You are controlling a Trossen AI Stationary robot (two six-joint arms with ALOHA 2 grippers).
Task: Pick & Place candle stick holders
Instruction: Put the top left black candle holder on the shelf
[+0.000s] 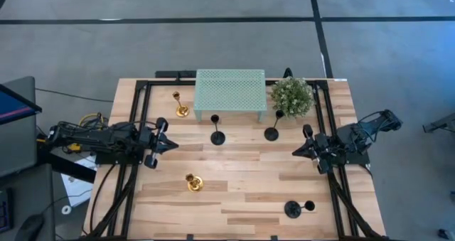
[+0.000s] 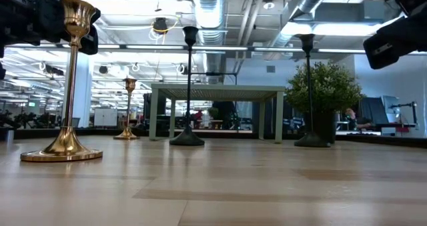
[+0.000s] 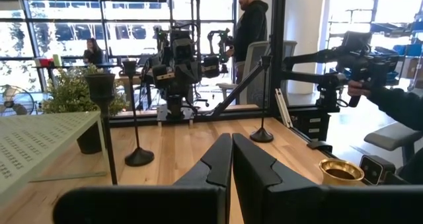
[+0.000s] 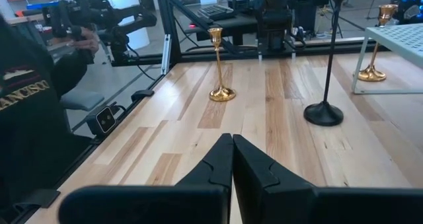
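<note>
Five candle stick holders stand upright on their round bases on the wooden table. A gold one [image 1: 180,107] is beside the mint-green stand's left leg and another gold one [image 1: 193,183] is nearer the front. Two black ones [image 1: 217,133] [image 1: 272,129] stand before the stand, and a third black one [image 1: 295,208] stands at the near right. My left gripper [image 1: 169,143] hovers shut at the table's left, pointing right, its fingers [image 3: 231,159] closed with nothing between them. My right gripper [image 1: 301,150] hovers shut at the right, pointing left, its fingers [image 4: 231,163] empty too.
The mint-green perforated stand [image 1: 229,88] sits at the far middle with a potted plant [image 1: 291,96] to its right. Black frame rails [image 1: 135,113] run along both table sides. People [image 3: 251,19] are in the room beyond the table, and one [image 4: 26,118] is close to its near edge.
</note>
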